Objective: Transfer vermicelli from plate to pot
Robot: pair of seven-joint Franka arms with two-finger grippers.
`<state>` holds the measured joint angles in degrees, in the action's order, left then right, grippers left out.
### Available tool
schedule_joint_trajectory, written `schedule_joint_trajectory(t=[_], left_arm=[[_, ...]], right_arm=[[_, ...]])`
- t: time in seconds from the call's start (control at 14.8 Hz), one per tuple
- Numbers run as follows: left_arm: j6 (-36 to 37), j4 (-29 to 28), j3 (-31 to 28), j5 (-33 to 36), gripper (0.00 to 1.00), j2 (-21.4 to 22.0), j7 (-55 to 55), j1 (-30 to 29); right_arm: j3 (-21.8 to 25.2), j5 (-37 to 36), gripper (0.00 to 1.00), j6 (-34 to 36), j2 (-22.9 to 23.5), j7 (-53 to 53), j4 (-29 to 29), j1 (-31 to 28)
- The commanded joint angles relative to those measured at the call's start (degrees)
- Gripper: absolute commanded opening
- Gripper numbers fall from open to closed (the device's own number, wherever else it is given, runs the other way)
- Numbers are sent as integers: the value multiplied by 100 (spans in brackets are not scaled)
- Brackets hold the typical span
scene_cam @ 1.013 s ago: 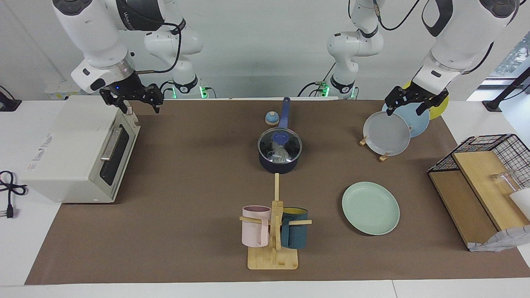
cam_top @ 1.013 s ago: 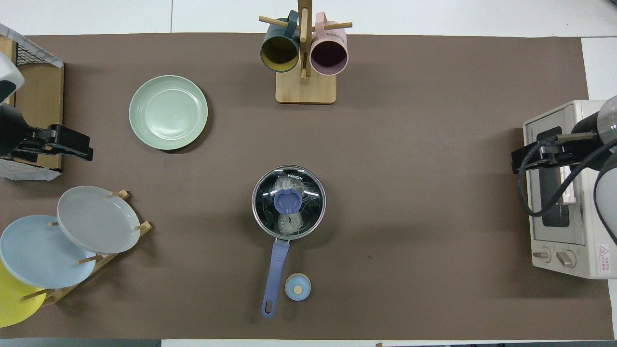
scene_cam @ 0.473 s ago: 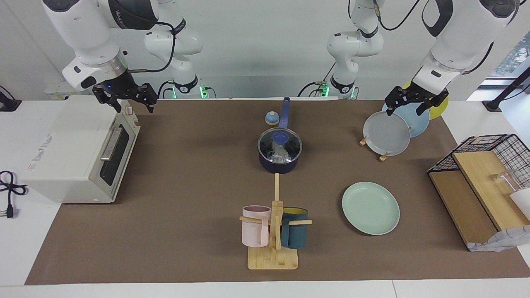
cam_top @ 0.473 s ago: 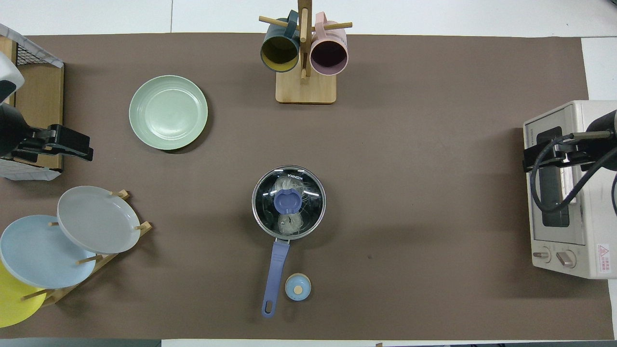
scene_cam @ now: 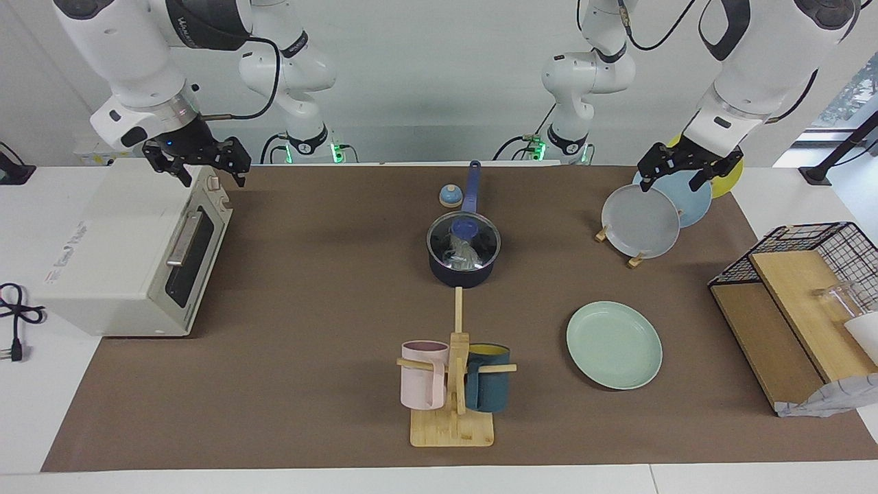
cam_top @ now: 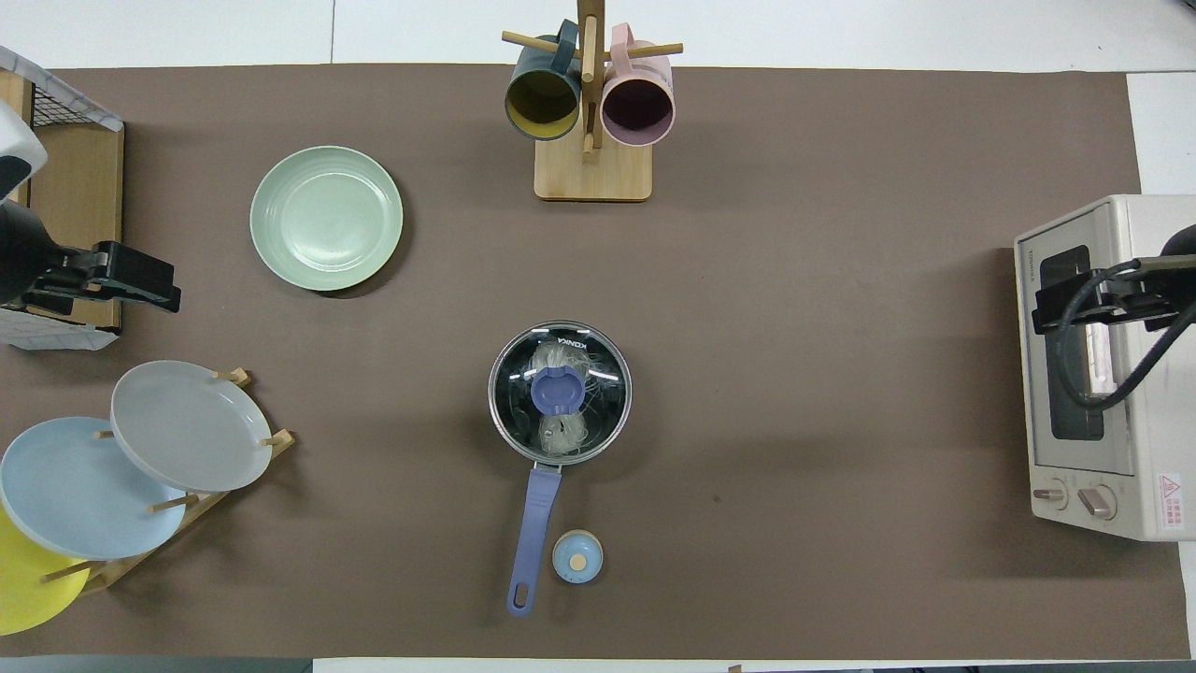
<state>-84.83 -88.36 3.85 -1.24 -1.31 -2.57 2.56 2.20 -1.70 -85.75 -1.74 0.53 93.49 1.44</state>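
Observation:
The dark navy pot (scene_cam: 461, 273) (cam_top: 500, 425) stands mid-table, its long blue handle pointing toward the robots. A glass lid (scene_cam: 465, 237) (cam_top: 598, 374) with a blue knob covers it. The white vermicelli (scene_cam: 464, 254) (cam_top: 559, 434) shows through the glass, inside the pot. The pale mint-green plate (scene_cam: 614, 345) (cam_top: 326, 217) lies bare, farther from the robots than the pot and toward the left arm's end. My left gripper (scene_cam: 669, 182) (cam_top: 131, 278) hangs open over the upright plates. My right gripper (scene_cam: 212, 178) (cam_top: 1093, 304) hangs open over the toaster oven, holding nothing.
A white toaster oven (scene_cam: 130, 247) sits at the right arm's end. A rack of grey, light-blue and yellow plates (scene_cam: 641, 221) and a wire-and-wood shelf (scene_cam: 802, 302) stand at the left arm's end. A mug tree (scene_cam: 453, 384) stands farthest out. A small blue knob-like object (scene_cam: 449, 196) lies beside the pot handle.
My right gripper has drifted toward the right arm's end, further over the toaster oven. The left arm, pot and plate have not moved.

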Motion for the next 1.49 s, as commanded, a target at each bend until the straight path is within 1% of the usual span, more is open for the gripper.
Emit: schedule_joint_trajectory(t=[0.0, 0.27, 0.81, 1.42], left_arm=[[-113, -217, 28, 71, 100, 175, -15, -54], [-113, -217, 28, 71, 100, 175, -15, -54], [-113, -217, 28, 71, 100, 175, -15, -54], [-113, -217, 28, 80, 100, 175, -15, -54]], right_arm=[[-141, 55, 100, -65, -63, 149, 81, -188], [-141, 55, 100, 58, -89, 149, -50, -170], [-97, 64, 100, 85, -142, 96, -33, -118], [-150, 64, 100, 76, -133, 61, -42, -118]])
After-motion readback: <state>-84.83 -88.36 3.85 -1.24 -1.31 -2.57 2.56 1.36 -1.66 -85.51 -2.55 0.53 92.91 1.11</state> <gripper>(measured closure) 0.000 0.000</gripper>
